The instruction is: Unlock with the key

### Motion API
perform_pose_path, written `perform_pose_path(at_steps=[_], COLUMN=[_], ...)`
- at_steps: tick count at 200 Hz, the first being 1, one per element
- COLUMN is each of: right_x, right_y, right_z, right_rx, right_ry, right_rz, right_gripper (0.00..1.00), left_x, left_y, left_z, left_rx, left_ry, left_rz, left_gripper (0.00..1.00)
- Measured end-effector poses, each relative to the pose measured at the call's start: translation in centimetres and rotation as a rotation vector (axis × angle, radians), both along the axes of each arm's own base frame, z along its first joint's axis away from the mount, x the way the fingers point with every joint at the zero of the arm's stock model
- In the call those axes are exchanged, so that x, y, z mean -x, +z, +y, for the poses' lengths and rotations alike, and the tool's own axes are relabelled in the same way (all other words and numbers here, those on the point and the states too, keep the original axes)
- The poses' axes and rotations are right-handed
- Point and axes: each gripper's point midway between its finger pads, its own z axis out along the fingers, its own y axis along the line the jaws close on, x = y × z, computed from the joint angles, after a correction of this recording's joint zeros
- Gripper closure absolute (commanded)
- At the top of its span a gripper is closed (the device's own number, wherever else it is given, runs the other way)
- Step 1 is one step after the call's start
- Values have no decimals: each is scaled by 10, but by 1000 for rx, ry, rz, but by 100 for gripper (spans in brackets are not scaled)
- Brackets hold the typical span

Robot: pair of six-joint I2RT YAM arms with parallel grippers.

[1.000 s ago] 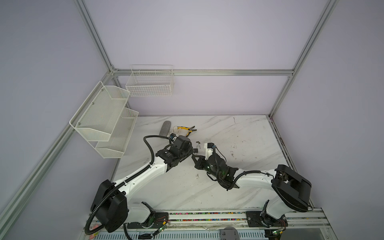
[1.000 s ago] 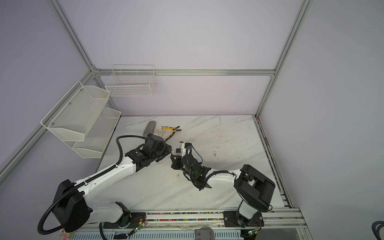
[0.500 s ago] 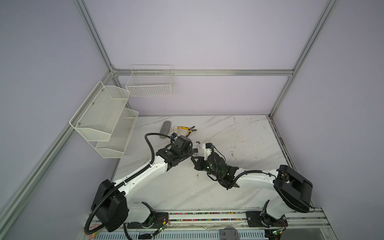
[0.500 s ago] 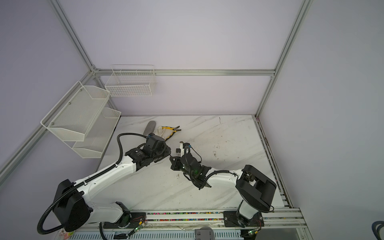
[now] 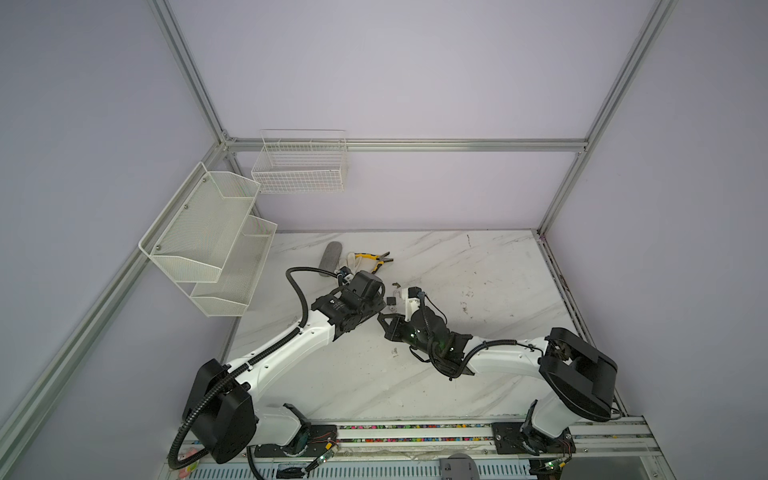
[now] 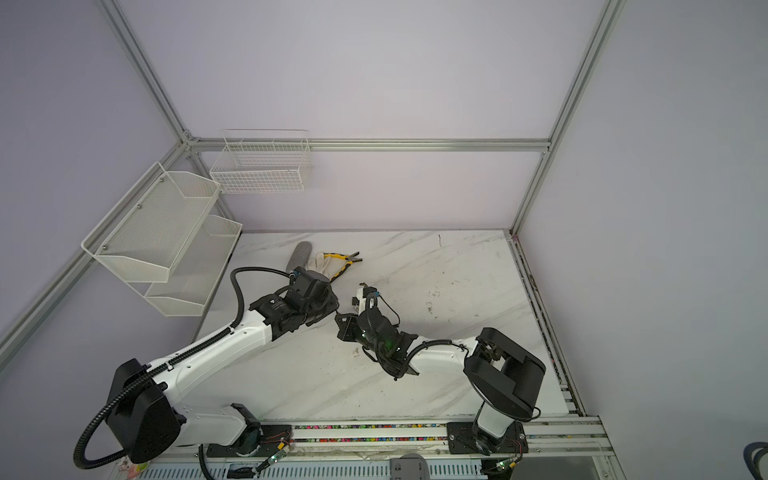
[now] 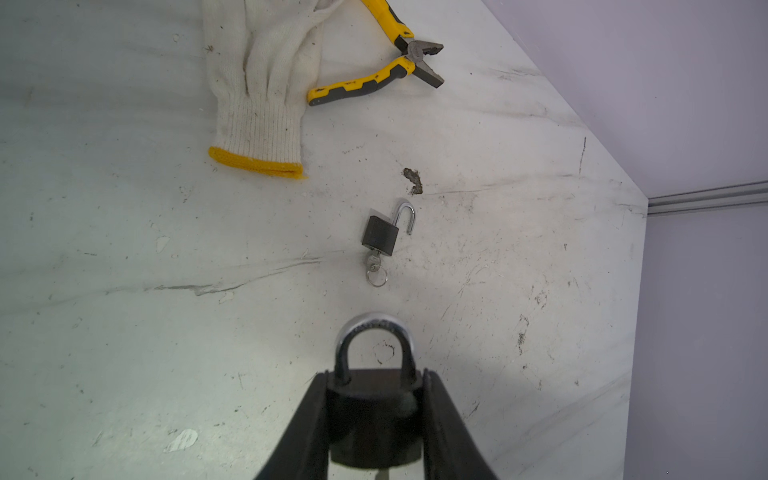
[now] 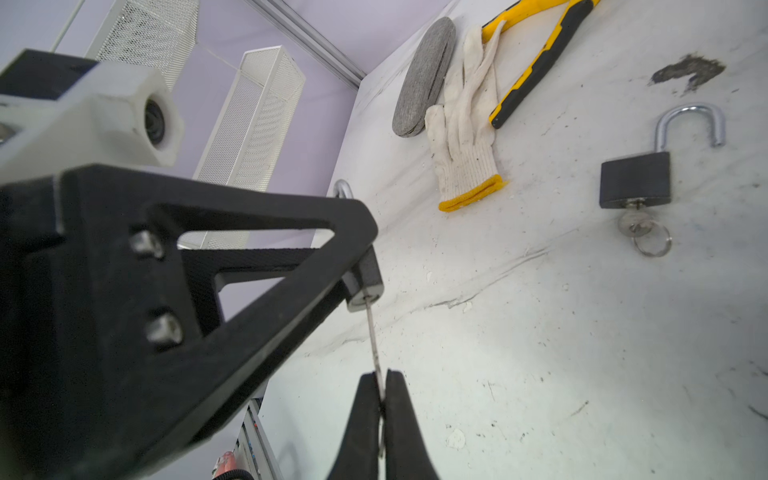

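White marble tabletop (image 5: 478,270), scuffed and marked, with lilac walls (image 5: 415,83) all round. Far to the left on the wall, white mesh shelves (image 5: 208,232), then a white wire basket (image 5: 299,166). Lying at the back of the table, going rightward: grey oval pad (image 8: 424,79), white knit glove with a yellow cuff (image 7: 262,83), yellow-and-black pliers (image 7: 374,79). Next, the left gripper (image 7: 376,386), pressed onto both sides of a black padlock with a silver loop (image 7: 374,424), lifted off the table, loop shut. Just beside it, the right gripper (image 8: 381,380), squeezed together on a thin silver key (image 8: 372,332), with the key's tip at the keyhole in the bottom of the held lock. Looks like the push-in-and-turn step, going by the task. To do it well: line the key up straight with the hole, push gently all the way in, then twist slowly so as not to bend the thin blade; grip the lock body firmly so as not to let it spin along. Near both grippers, flat on the table, a second small black padlock (image 8: 636,178), loop swung open, own key and ring (image 8: 640,232) in it; most likely not the one to work on. Hard to tell how deep the thin key sits. Keyhole of the held lock cut off at the edge of the left wrist view. Both top views too far off to show lock or key clearly.
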Motion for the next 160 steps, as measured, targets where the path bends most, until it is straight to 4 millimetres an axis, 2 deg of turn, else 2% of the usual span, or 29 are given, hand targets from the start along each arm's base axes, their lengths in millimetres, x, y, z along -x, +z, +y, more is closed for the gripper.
perform_pose_path(at_steps=[111, 160], right_x=[2, 4], right_y=[-2, 2], right_z=[1, 4], right_rx=[-24, -55], right_ry=[-18, 3], right_rz=[14, 20], right_gripper=[100, 100], left_x=[3, 5], left_y=[-3, 0], left_z=[2, 2], left_rx=[3, -46], left_ry=[24, 6], left_rz=[17, 5], left_gripper=[100, 100])
